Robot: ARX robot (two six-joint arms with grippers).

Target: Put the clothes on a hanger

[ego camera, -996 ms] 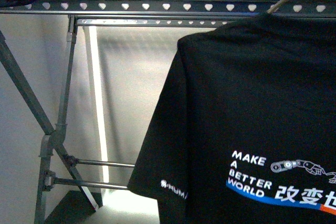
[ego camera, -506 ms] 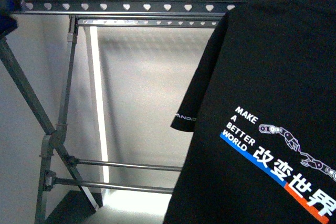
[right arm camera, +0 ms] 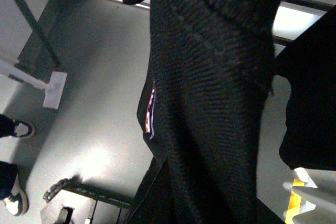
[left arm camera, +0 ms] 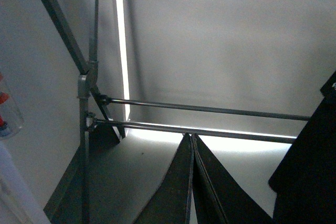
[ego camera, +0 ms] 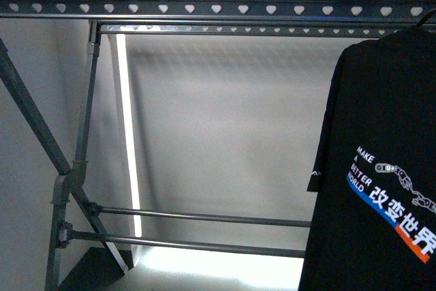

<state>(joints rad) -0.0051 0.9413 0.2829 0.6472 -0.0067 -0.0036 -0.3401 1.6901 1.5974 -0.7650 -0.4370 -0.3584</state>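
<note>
The black T-shirt [ego camera: 381,168] with white "MAKE A BETTER WORLD" print and a blue-orange stripe hangs at the far right of the front view, its top just below the dark grey rack's heart-holed top rail [ego camera: 218,5]. Neither gripper shows in the front view. In the right wrist view the black knit cloth [right arm camera: 210,93] fills the middle and hides the jaws of my right gripper, which is shut on it. In the left wrist view my left gripper [left arm camera: 191,145] is shut and empty, fingers pressed together, pointing at the rack's lower bars [left arm camera: 210,111]. A black edge of the shirt [left arm camera: 310,171] shows beside it.
The rack's crossed legs [ego camera: 65,168] stand at the left, with two low cross bars [ego camera: 197,226] behind. A bright strip of light runs down the wall. In the right wrist view a person's shoes [right arm camera: 16,129] and a white mop head [right arm camera: 55,90] are on the floor.
The shirt has moved far to the right and looks smaller in the front view, uncovering most of the top rail. The dark object at the top left has left the view.
</note>
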